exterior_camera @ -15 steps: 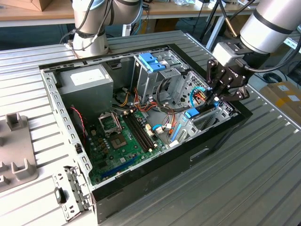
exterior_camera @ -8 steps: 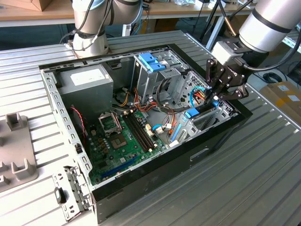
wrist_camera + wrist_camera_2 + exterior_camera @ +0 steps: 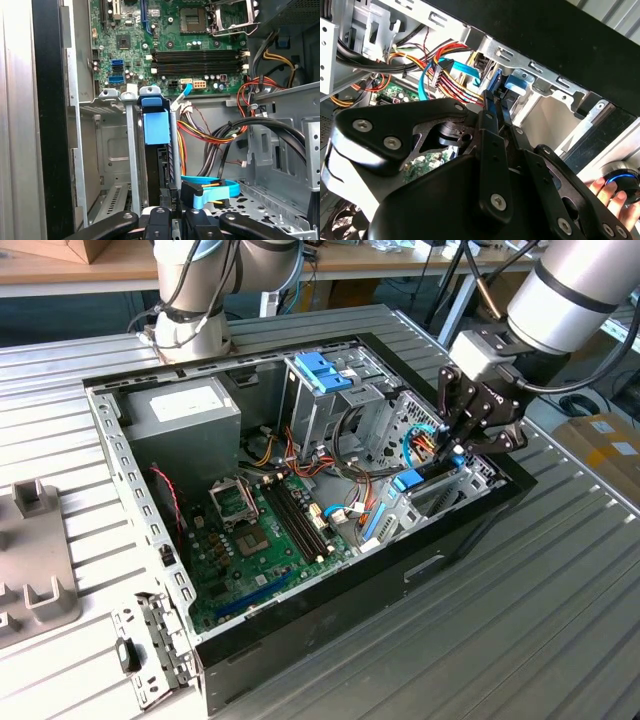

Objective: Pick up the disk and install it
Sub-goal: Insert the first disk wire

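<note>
The gripper is clamping narrowly on the disk, which is standing edge-on in the computer case's drive bay, and may be risking snagging the nearby cables.

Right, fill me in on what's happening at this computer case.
A robot arm has its hand down inside the open computer case, at the drive bay along the exterior view's right wall. The disk, in its light-blue frame, stands on edge in the bay slot, and the hand's fingers are closed on its end. A person's fingers show beside the case.
</note>
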You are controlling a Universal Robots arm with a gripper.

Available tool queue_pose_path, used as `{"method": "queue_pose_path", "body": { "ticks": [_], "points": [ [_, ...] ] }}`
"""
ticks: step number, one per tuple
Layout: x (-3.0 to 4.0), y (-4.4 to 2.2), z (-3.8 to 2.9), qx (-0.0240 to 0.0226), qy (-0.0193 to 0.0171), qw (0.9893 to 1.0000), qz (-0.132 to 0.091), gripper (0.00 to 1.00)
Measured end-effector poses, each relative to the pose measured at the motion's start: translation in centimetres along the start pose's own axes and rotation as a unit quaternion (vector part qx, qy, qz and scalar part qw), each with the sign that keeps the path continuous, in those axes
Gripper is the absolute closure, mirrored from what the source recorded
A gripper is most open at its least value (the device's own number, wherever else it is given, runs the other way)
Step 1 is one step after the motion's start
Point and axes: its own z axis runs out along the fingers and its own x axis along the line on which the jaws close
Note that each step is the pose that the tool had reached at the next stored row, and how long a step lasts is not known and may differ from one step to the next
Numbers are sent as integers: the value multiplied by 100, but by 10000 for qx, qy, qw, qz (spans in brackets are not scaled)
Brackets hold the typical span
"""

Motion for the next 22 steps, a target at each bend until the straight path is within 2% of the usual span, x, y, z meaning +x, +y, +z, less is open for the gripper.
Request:
{"method": "queue_pose_path", "body": {
  "ticks": [1,8,22],
  "points": [
    [2,-1,20,-1,-9,10000,0,83],
    [4,-1,28,0,-3,10000,0,83],
    [3,-1,-9,0,-2,10000,0,83]
  ]
}}
